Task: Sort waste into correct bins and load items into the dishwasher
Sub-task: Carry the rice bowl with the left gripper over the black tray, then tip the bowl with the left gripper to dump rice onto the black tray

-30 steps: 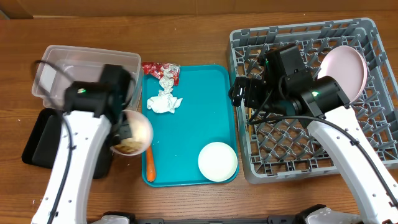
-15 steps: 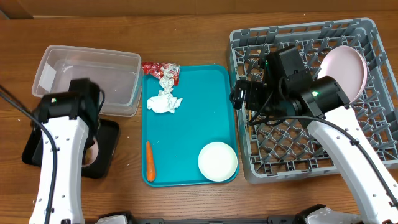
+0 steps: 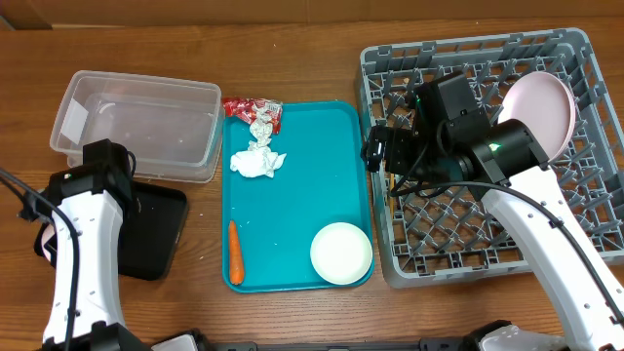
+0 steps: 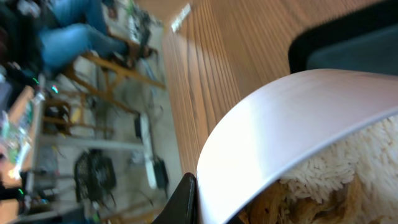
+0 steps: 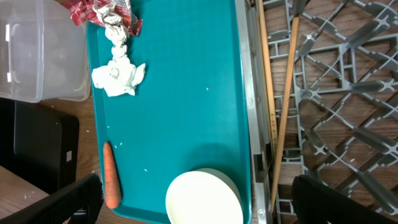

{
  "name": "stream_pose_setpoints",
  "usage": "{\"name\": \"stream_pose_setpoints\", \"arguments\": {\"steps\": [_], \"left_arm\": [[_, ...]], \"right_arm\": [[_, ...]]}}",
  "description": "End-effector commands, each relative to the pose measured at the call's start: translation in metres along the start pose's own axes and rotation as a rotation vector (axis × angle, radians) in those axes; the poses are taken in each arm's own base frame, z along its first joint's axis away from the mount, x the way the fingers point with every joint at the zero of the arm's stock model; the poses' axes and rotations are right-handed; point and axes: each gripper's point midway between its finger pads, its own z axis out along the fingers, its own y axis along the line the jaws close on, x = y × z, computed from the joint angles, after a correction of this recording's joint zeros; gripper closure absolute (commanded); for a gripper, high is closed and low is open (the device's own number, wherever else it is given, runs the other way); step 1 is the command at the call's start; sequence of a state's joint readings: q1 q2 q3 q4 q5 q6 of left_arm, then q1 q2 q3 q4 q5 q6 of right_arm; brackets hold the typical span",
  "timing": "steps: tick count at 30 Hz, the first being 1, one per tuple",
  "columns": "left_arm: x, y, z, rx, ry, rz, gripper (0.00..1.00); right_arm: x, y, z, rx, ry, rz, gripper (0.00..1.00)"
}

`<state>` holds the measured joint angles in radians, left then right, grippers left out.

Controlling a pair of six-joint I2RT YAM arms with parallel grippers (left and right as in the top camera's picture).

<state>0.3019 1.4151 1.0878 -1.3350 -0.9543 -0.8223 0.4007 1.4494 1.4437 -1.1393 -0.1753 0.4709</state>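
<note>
- the left arm [image 3: 83, 244] reached over the near-left end of the table, its wrist above the left edge of the shallow black tray [image 3: 156, 229].
- the left gripper [image 4: 208, 210] was clenched on the rim of a white bowl [image 4: 298, 124]; one dark finger [image 4: 183, 200] showed against the outside wall.
- that bowl was tipped on its side and held whitish grains and tan food scraps [image 4: 336, 177]. a corner of the black tray lay just past its rim; from overhead the arm hid the bowl.
- the clear tub [image 3: 136, 86] sat behind the black tray, touching or nearly touching it, with nothing visible inside.
- the teal tray [image 3: 297, 210] lay in the middle. at its far left corner lay the red-and-white wrapper [image 3: 252, 109], with the crumpled napkin [image 3: 258, 161] just in front of it.
- the carrot [image 3: 234, 252] lay along the teal tray's near left edge.
- a second white bowl [image 3: 341, 253] sat mouth-down in the near right corner of the teal tray.
- the right gripper [image 3: 375, 151] hung with its jaws spread wide and grasped nothing, over the seam between the teal tray and the rack.
- thin wooden sticks [image 5: 283, 112] lay inside the grey dish rack [image 3: 478, 44] by its left wall.
- the large plate [image 3: 538, 112] stood tilted in the rack's far right part.
</note>
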Motion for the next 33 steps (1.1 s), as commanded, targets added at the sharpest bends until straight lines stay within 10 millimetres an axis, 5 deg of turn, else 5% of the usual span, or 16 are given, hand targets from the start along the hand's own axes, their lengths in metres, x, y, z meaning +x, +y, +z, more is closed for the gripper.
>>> {"name": "stream_pose_setpoints", "arguments": {"steps": [1, 13, 33], "left_arm": [[-0.016, 0.007, 0.004, -0.098, -0.082, 0.079, 0.96], [-0.020, -0.029, 0.024, -0.215, -0.101, 0.319, 0.96], [-0.051, -0.038, 0.018, -0.303, -0.201, 0.484, 0.96]], "right_arm": [[-0.005, 0.001, -0.004, 0.001, -0.019, 0.001, 0.00], [-0.002, -0.001, -0.004, 0.010, -0.005, 0.004, 0.00], [-0.006, 0.001, -0.004, -0.002, -0.025, 0.000, 0.00]]}}
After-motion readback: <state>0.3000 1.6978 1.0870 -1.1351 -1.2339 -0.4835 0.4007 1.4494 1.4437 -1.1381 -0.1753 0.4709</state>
